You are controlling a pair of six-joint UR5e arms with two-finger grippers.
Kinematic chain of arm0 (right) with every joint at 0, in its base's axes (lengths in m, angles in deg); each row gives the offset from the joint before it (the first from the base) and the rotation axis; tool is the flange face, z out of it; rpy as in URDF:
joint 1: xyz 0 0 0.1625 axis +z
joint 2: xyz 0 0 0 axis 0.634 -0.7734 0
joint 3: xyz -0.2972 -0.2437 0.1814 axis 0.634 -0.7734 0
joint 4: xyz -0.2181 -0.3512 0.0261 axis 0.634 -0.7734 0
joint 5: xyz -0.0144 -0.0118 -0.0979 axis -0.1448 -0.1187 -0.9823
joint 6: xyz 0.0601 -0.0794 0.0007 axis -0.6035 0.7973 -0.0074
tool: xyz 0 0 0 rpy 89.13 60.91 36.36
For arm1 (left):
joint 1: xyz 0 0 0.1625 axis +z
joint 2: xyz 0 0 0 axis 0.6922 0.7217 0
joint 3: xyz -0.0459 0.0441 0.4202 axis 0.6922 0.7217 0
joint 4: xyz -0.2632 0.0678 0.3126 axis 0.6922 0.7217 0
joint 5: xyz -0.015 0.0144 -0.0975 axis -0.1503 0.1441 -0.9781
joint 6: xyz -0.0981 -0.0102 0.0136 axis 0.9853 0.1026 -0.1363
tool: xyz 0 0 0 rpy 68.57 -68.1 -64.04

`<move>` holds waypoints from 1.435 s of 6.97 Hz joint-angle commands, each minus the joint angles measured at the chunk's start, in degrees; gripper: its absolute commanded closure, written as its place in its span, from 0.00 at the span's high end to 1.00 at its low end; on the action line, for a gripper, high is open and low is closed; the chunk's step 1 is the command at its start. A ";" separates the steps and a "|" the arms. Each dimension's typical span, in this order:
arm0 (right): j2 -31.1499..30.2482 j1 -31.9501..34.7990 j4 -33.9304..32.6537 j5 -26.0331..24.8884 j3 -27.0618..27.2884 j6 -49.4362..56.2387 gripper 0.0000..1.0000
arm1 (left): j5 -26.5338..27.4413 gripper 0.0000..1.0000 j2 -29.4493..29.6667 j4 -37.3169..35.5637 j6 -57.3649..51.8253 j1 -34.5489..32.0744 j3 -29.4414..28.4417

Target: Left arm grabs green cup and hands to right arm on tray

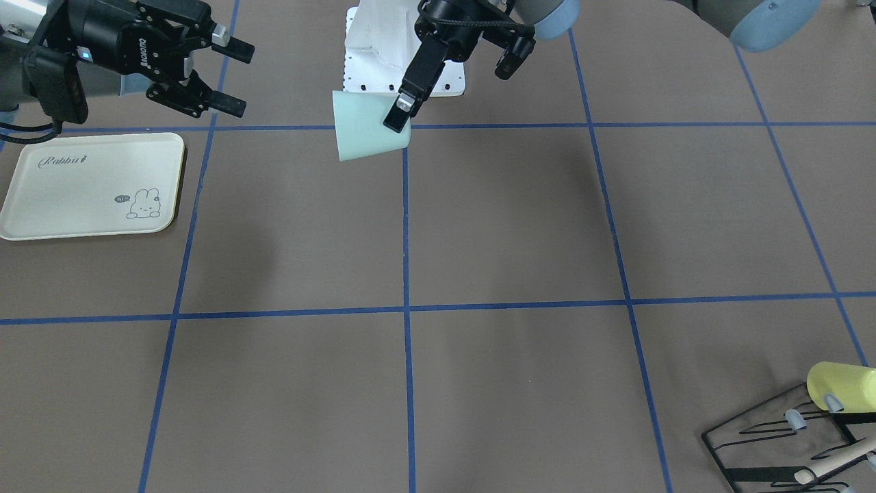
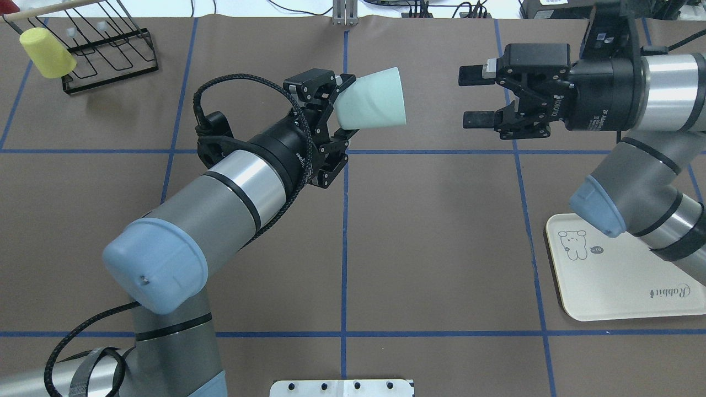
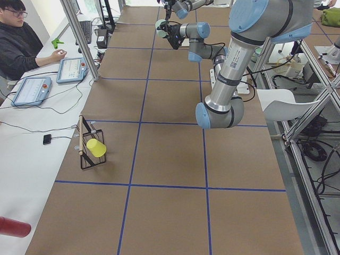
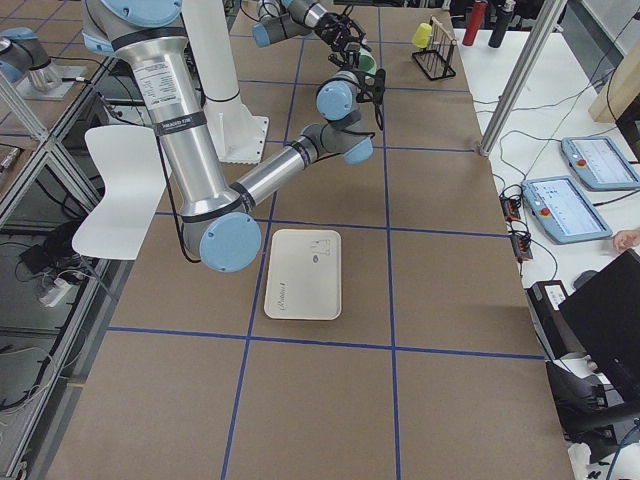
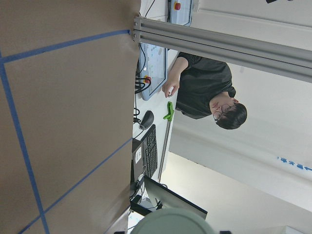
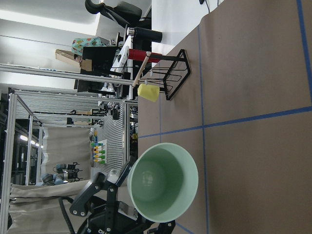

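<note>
My left gripper is shut on the base of the green cup and holds it on its side above the table, open mouth toward the right gripper. The cup shows in the front view, held by the left gripper. My right gripper is open and empty, level with the cup, a short gap from its rim; in the front view its jaws stand apart. The right wrist view looks into the cup's mouth. The tray lies flat under the right arm, also seen from the front.
A black wire rack with a pale yellow cup on a peg stands at the far left corner; it shows at the front view's lower right. A white base plate sits between the arms. An operator sits beside the table.
</note>
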 commanded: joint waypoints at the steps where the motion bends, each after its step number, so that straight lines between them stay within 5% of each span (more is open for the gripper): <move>1: 0.81 -2.53 1.57 -4.55 0.00 -0.59 0.98 | -0.07 0.32 -0.84 4.88 -0.06 2.02 -0.40; 10: 1.34 -3.68 1.48 -4.56 0.09 -1.29 0.95 | -3.23 0.32 -1.28 8.42 -3.32 2.56 -1.98</move>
